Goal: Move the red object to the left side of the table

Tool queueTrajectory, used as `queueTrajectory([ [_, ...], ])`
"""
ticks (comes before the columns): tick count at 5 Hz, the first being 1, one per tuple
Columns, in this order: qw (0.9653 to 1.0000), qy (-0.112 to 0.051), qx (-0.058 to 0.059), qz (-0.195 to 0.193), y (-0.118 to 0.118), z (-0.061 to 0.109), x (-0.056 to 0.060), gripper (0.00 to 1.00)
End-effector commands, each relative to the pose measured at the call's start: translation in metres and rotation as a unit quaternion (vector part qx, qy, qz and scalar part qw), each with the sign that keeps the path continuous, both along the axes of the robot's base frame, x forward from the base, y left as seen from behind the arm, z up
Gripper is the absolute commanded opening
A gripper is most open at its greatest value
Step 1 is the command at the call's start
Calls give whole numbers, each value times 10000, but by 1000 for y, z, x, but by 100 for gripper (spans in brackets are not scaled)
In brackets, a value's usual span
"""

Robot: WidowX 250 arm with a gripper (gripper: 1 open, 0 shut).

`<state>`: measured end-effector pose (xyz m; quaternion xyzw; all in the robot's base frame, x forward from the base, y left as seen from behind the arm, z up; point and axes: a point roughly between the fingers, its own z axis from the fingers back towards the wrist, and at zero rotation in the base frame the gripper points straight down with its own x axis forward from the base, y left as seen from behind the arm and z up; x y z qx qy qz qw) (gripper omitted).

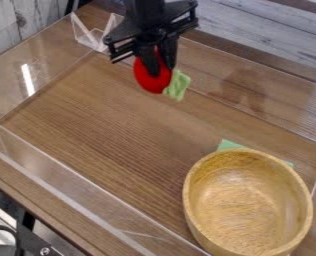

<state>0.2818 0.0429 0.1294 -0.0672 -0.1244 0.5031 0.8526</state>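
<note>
Clearly, the red object (151,78) was gripped by the clenched tool (150,68) above the desk (107,140); transport was in hand. Next, lowering at the left side was needed.

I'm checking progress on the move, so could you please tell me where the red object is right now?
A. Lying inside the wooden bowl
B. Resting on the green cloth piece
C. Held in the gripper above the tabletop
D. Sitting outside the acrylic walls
C: the gripper is shut on the red object, which hangs clear of the table with its green leaf dangling, far from the empty wooden bowl.
</note>
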Motion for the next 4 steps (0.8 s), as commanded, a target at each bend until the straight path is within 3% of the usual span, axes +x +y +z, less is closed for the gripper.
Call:
queueTrajectory([
  [1, 9995, -255, 58, 204, -4, 5, 1, 0],
  [2, 9993, -234, 64, 277, -12, -5, 2, 0],
  [4, 9942, -214, 47, 1053, -39, -13, 7, 0],
])
